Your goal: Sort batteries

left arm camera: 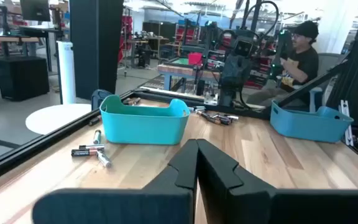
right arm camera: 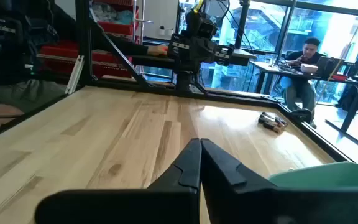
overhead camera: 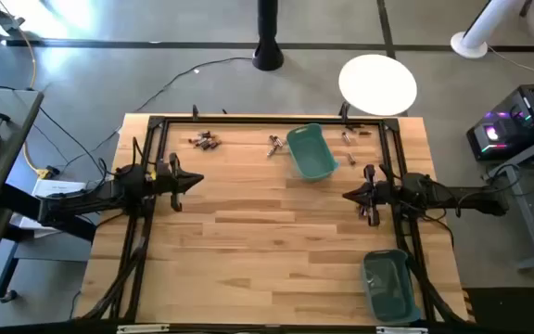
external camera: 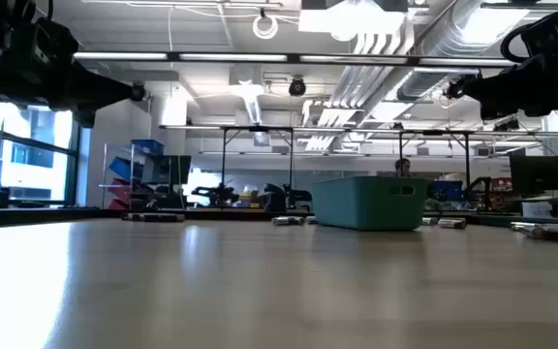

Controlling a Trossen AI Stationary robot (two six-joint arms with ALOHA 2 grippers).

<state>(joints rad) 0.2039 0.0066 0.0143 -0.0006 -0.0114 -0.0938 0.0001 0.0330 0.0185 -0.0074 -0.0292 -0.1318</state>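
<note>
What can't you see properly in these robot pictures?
- High view: the tiny cylinder batteries are too small to count or sort by type.
- High view: the teal plastic bin by the near edge is partly covered by the frame.
- Low view: both claws are only partly in frame, at the top corners.

No lettering is showing clearly enough to read in any view. The batteries (left arm camera: 84, 151) lying ahead of the left gripper's (left arm camera: 196, 163) closed fingertips, on the table (left arm camera: 272, 155), are carrying what may be a printed band on their dark casings, but no word or brand is coming through. The teal bin (left arm camera: 144, 121) just beyond them is showing a plain wall. The white sheet (overhead camera: 58, 187) lying behind the left arm is showing only small unreadable marks from above. The screen (left arm camera: 35, 8) far off in the room is displaying nothing legible.
</note>
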